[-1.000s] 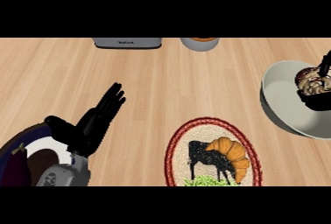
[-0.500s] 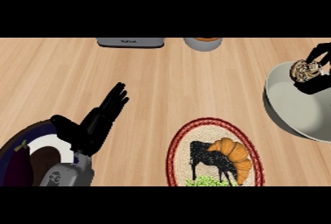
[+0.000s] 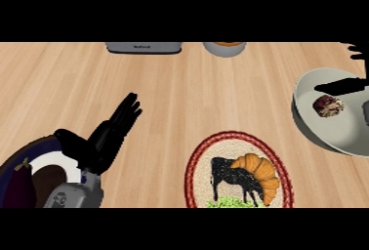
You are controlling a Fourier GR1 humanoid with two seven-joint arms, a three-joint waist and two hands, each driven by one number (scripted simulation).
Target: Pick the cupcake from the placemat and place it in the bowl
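Observation:
The cupcake (image 3: 328,106), dark with pale speckles, lies inside the grey bowl (image 3: 324,132) at the right edge. My right hand (image 3: 342,87) is spread open just above and beside it, mostly cut off by the right edge, with nothing in its fingers. The round woven placemat (image 3: 198,171) with a red rim lies at the lower middle and carries a croissant (image 3: 261,173), a black patch and something green. My left hand (image 3: 101,141) rests open at the lower left, fingers pointing up and away.
A grey appliance (image 3: 144,47) and a small grey cup with orange contents (image 3: 225,49) stand at the counter's far edge. A dark-rimmed plate (image 3: 45,161) with an eggplant (image 3: 20,183) sits under my left forearm at the lower left.
My right hand has opened and let go of the cupcake, which now lies in the bowl. The hand has drawn off toward the right edge. The left hand has stayed put.

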